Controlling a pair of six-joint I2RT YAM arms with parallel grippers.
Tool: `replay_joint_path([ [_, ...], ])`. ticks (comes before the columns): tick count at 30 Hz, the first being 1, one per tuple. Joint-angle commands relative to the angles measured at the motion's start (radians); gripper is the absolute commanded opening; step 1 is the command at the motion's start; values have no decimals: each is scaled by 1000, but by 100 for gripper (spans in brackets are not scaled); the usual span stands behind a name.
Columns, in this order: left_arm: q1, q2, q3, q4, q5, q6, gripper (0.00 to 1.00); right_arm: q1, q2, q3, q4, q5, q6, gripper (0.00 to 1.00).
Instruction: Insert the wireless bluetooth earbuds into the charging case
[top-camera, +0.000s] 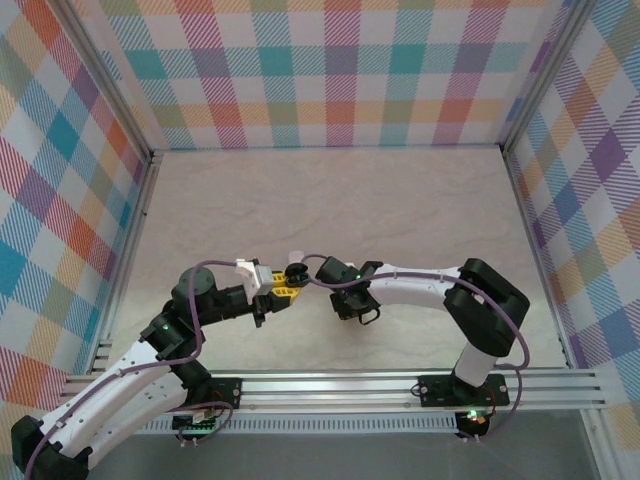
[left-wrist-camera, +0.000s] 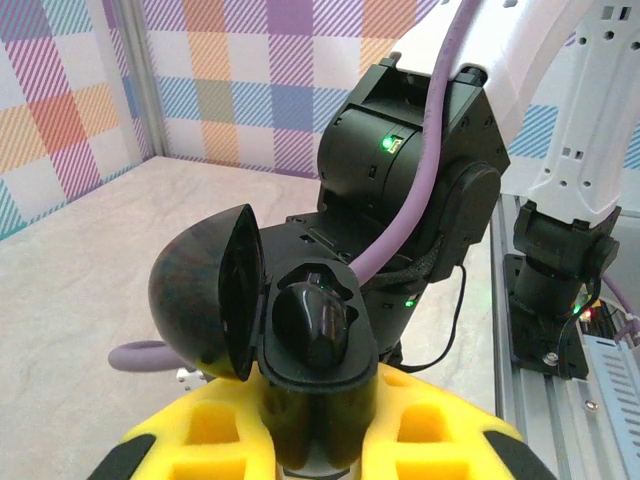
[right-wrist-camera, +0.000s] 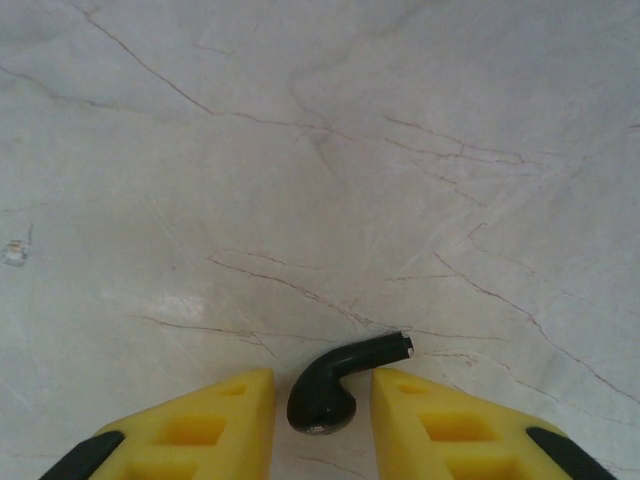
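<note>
**Right gripper (right-wrist-camera: 322, 376) at a loose black earbud; left gripper (left-wrist-camera: 318, 445) presenting the open case**

Right gripper: jaws narrow, one yellow finger on either side of the loose earbud (right-wrist-camera: 322, 402). The bulb sat between the tips and the stem reached out past them. Slim gaps showed on both sides, so I could not tell whether it was gripped or only bracketed. Nor could I tell whether it lay on the counter (right-wrist-camera: 300, 150) or hung just above it.

Left gripper: clamped on the base of the black charging case (left-wrist-camera: 300, 375), held upright near the middle of the counter, just left of the right gripper. The lid (left-wrist-camera: 200, 300) was swung open to one side. A seated earbud (left-wrist-camera: 312, 322), also black, already filled one socket.

Step, as judged: pickup of the second black earbud, with the first one in place. The next move called for a firm pinch on the bulb, a lift and a short carry left to the case mouth. The stem would then have to be turned down into the free socket, which was hard to make out in the dark interior.

In the way: the right arm's black wrist housing (left-wrist-camera: 400, 170) stood just behind the case. A purple cable (left-wrist-camera: 420, 190) passed close to its rim. The raised lid closed off one side of the approach, and the seated earbud could be knocked.
</note>
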Motion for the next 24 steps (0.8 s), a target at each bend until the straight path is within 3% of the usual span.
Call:
replay_joint_path([
  [1, -11, -12, -8, -3, -8, 16, 0, 15, 22, 35, -26, 15, -17, 32],
  [6, -11, -13, -9, -3, -12, 16, 0, 17, 47, 42, -25, 20, -21, 30],
  [16, -10, -13, -11, 3, -14, 19, 0, 16, -12, 57, -103, 26, -62, 14],
  [24, -11, 6, -5, 26, 5, 15, 0, -66, -142, 108, -230, -154, -198, 12],
])
